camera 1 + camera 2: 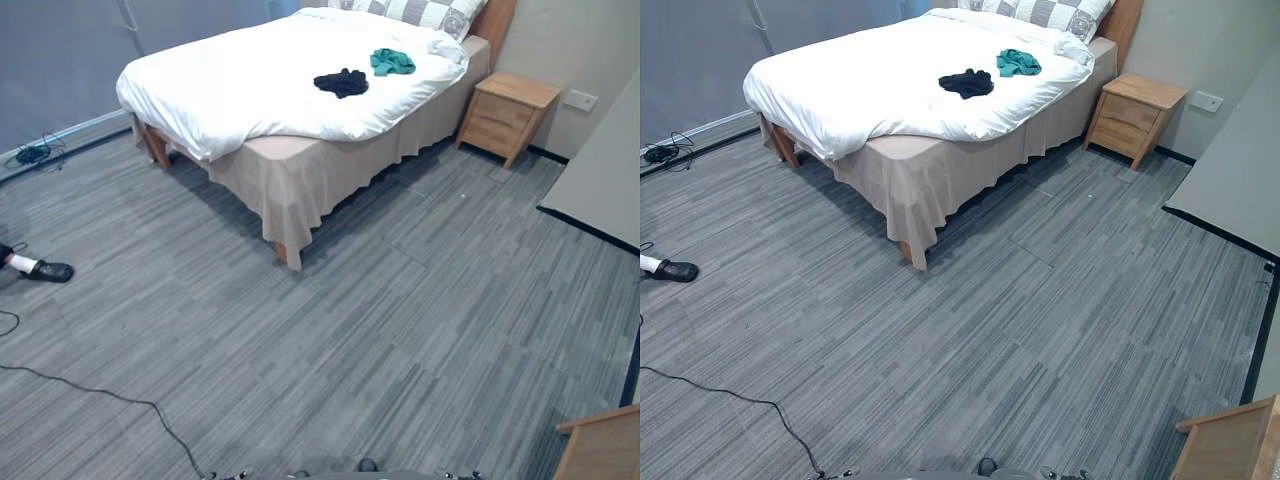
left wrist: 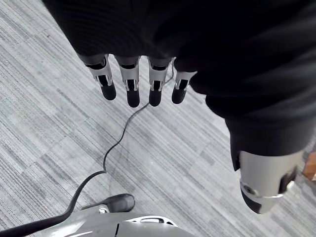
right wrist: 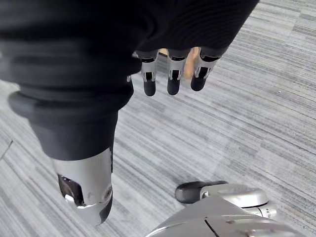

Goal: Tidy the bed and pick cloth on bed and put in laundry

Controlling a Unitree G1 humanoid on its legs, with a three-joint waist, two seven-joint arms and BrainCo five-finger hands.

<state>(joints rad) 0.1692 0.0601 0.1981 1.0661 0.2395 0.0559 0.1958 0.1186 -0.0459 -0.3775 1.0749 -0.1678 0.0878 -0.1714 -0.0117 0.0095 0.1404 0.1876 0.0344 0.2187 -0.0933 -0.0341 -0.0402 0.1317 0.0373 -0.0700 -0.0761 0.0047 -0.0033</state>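
Cloth in two pieces on the wide bed with white duvet and beige skirt (image 1: 250, 90): small crumpled black fabric garment (image 1: 342, 82) near the middle of the duvet, small bunched teal fabric garment (image 1: 392, 62) just beyond it, toward the checked grey-and-white pillows (image 1: 430, 12). Both well apart from either hand, across a long stretch of grey striped carpet floor (image 1: 380, 330). Probably light, limp and shapeless, with no stiffness to lever against; apt to drape and trail once lifted. Best pinched at the highest fold of each heap, closing from above, without gathering the duvet beneath. Left hand (image 2: 132, 84) hanging over the carpet, fingers straight and relaxed, nothing held. Right hand (image 3: 170, 79) likewise slack and empty. Duvet hanging unevenly over the near corner, wanting a smoothing pull.
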